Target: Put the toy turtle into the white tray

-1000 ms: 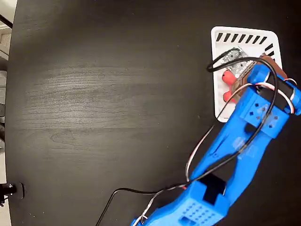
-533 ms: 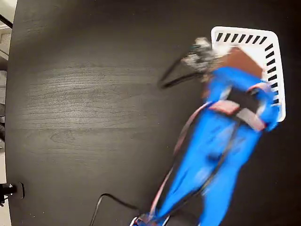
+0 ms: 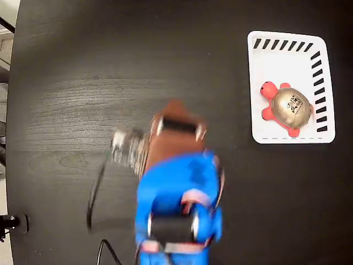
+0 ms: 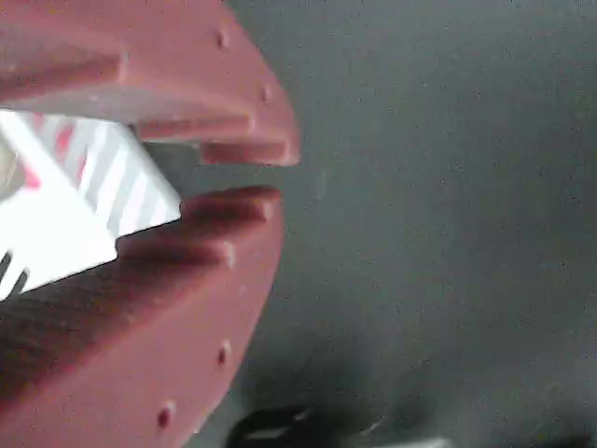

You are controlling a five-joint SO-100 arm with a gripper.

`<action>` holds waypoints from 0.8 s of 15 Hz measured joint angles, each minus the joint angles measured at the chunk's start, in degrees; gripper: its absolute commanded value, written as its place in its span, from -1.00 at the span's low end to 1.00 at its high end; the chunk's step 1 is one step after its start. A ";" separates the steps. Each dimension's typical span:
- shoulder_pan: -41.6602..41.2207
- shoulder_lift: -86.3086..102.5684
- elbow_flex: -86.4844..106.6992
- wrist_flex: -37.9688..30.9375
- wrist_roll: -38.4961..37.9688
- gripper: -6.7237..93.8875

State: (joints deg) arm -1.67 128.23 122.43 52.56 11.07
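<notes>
Table (image 3: 110, 66): black, faint wood grain. White tray (image 3: 276, 66): white, black slanted slots along two edges. Toy turtle (image 3: 287, 106): pinkish-red head and legs, shiny beige-gold shell, small dark printed mark on top. Arm (image 3: 179, 204): bright blue. Pincer (image 4: 270, 173): reddish-brown.

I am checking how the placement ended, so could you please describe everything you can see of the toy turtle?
The toy turtle lies inside the white tray, in its lower half in the fixed view, resting belly down on the tray floor. It has a rounded, shiny beige-gold shell with a small dark printed mark on top, and a pinkish-red head and legs that look soft. The head points to the picture's upper left. Nothing but the tray touches it; the gripper is well away over the dark table.
</notes>
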 measured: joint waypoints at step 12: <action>1.76 58.01 42.54 18.98 -8.35 -0.88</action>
State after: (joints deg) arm 0.09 186.24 164.97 71.54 2.72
